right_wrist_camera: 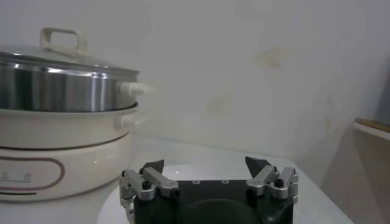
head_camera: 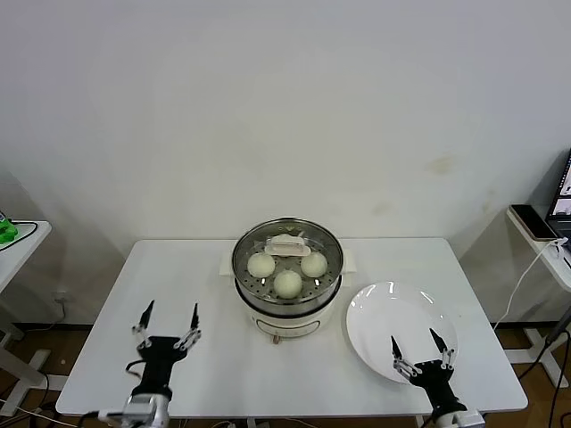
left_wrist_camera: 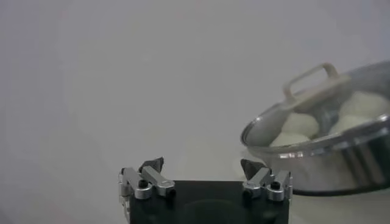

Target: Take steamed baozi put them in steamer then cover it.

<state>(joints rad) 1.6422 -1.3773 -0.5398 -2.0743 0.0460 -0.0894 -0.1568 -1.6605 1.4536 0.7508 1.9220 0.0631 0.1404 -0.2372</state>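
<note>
Head view: cover [head_camera: 287, 250] seated on steamer [head_camera: 287, 294], baozi [head_camera: 287, 283] inside. Left tool [head_camera: 168, 326] and right tool [head_camera: 421, 351] both spread, empty, above tabletop [head_camera: 205, 357]. I'd just keep clear, no nudging.

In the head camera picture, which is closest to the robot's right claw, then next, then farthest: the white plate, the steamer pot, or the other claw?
From the right gripper:
1. White plate: right under it, on the table's right side.
2. Steamer: mid-table, lid on, buns inside.
3. Left gripper: over the table's left front, open like the right.
</note>
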